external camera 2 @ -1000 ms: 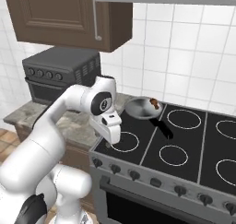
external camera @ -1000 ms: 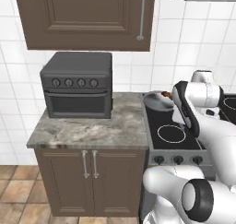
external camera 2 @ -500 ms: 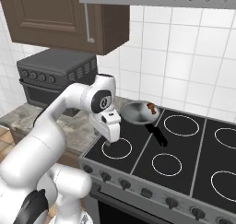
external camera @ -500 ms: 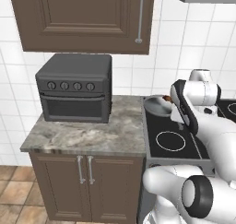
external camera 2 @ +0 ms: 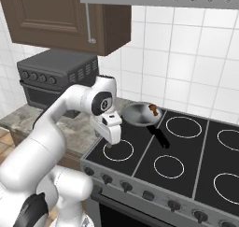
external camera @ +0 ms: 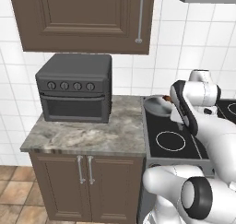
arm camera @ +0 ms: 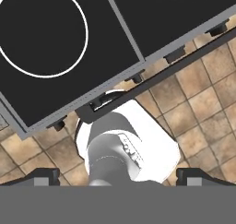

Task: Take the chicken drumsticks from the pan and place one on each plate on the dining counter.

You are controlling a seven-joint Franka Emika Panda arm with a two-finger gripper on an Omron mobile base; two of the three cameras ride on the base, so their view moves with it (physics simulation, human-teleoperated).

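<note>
The grey pan [external camera 2: 138, 114] sits on the stove's back left burner, its dark handle [external camera 2: 160, 135] pointing toward the front. Brown chicken drumsticks [external camera 2: 153, 110] lie at its right rim, too small to tell apart. In the left base view the pan [external camera: 156, 104] shows beside my arm, with a brown bit of drumstick [external camera: 168, 98] at its edge. My gripper [external camera 2: 111, 138] hangs pointing down by the stove's front edge, left of the pan and apart from it. Its fingertips [arm camera: 44, 175] stand wide apart in the hand view: open and empty. The plates and the dining counter are out of view.
A dark toaster oven [external camera: 75, 87] stands on the short marble counter [external camera: 87, 135] left of the black stove [external camera 2: 186, 160]. Brown wall cabinets [external camera: 83, 18] hang above. The hand view looks down on a burner ring [arm camera: 41, 29], the stove's knobs and the tiled floor [arm camera: 203, 94].
The whole picture shifted a little over the last second, mostly early on, so the base has driven slightly. The arm keeps its pose, and the gripper stays open.
</note>
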